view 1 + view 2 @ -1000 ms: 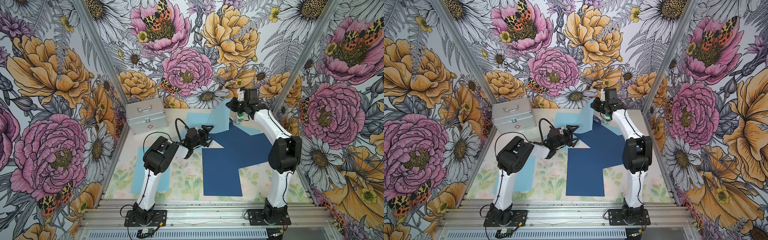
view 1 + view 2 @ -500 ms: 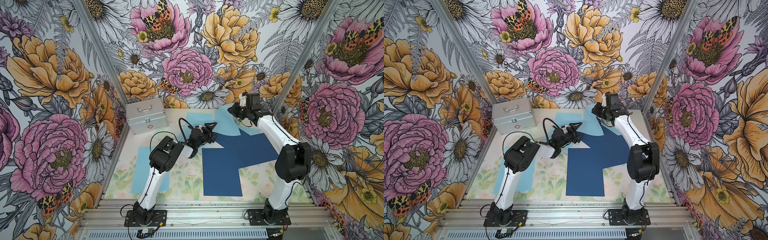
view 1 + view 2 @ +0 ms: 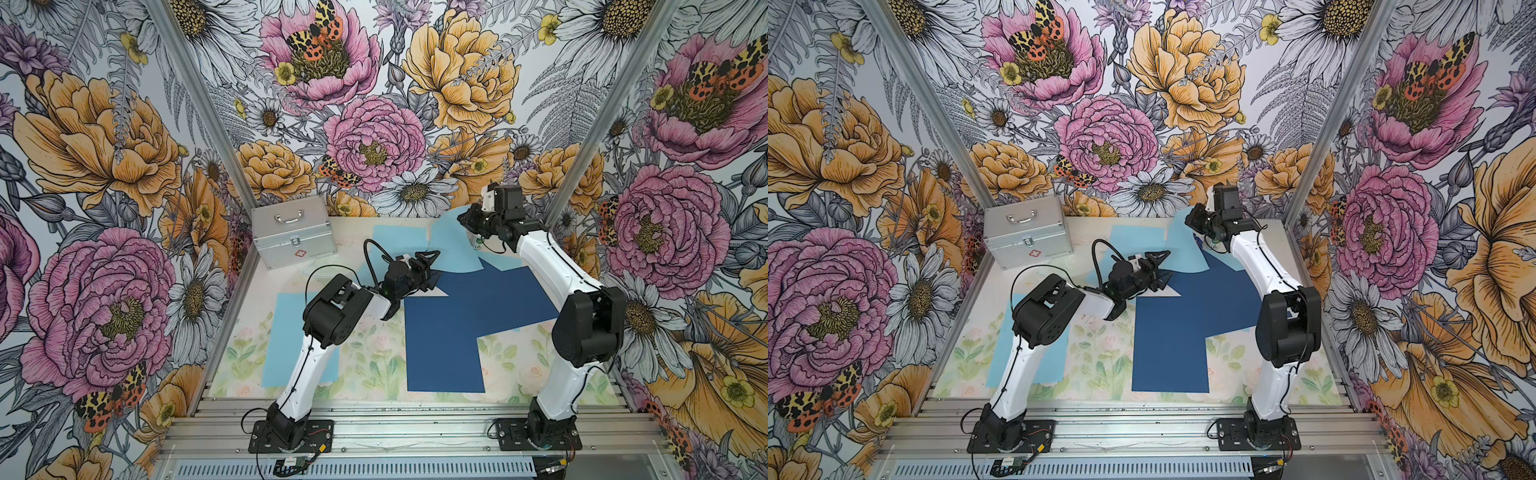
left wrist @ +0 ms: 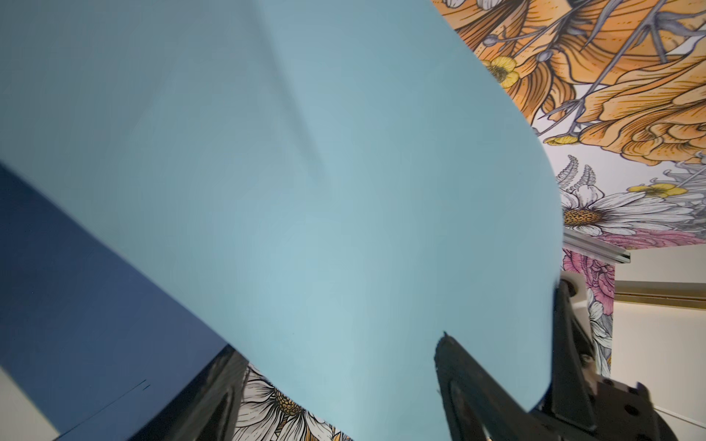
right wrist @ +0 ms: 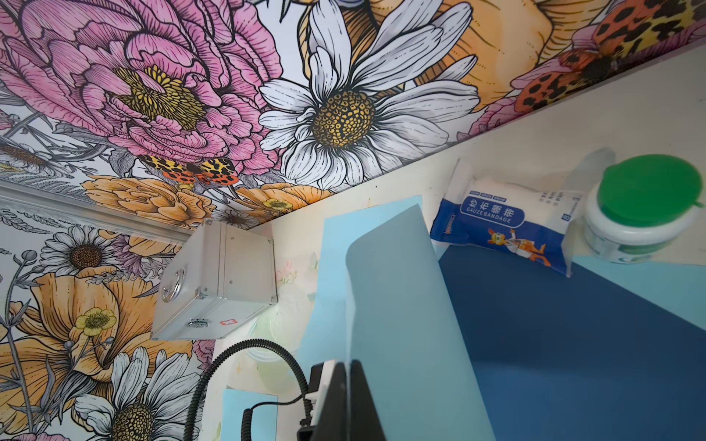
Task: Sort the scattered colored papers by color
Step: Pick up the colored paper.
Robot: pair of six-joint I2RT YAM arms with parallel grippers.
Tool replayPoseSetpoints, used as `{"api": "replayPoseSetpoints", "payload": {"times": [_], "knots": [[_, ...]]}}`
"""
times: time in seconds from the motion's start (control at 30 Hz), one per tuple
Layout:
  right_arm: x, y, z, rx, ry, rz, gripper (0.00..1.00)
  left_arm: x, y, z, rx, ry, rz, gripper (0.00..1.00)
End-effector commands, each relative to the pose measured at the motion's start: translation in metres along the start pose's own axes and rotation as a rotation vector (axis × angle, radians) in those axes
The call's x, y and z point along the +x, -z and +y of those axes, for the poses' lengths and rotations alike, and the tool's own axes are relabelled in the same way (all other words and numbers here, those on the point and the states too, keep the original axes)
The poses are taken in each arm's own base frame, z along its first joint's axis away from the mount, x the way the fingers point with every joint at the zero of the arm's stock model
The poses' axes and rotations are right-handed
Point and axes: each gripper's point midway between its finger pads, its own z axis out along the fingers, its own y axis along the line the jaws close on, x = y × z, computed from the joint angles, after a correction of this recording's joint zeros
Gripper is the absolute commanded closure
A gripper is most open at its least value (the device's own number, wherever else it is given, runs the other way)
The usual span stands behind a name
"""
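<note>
My right gripper [image 3: 464,218] [image 5: 347,378] is shut on the edge of a light blue paper [image 3: 453,245] [image 5: 389,290], which curves down from it to the table at the back. My left gripper [image 3: 436,264] [image 3: 1168,264] is open at that sheet's lower edge. In the left wrist view the sheet [image 4: 305,191] fills the frame and passes between the spread fingers [image 4: 470,382]. Two dark navy papers [image 3: 490,299] [image 3: 444,353] overlap at centre right. Another light blue paper [image 3: 286,345] lies front left under the left arm, and one [image 3: 399,241] lies at the back.
A silver first-aid case [image 3: 293,237] [image 5: 217,282] stands at the back left. A blue-and-white gauze bandage packet [image 5: 500,225] and a white tub with a green lid [image 5: 642,210] sit by the back wall, near the right gripper. Floral walls close in three sides.
The right gripper has barely moved, and its light blue sheet still hangs from it. The left gripper has moved slightly to the right, its jaws narrowing somewhat.
</note>
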Motion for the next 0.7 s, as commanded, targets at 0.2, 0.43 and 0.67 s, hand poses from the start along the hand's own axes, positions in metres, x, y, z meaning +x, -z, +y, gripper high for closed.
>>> {"api": "replayPoseSetpoints", "payload": {"times": [0.2, 0.43, 0.67], "knots": [[-0.029, 0.030, 0.024, -0.042, 0.013, -0.105, 1.00, -0.001, -0.005, 0.016, -0.007, 0.020, -0.024, 0.20], [-0.022, 0.032, 0.013, -0.011, -0.002, -0.104, 1.00, 0.002, -0.012, 0.010, 0.036, 0.051, -0.016, 0.20], [-0.016, 0.034, -0.001, 0.032, -0.007, -0.107, 1.00, 0.004, -0.012, 0.005, 0.082, 0.075, -0.055, 0.20]]}}
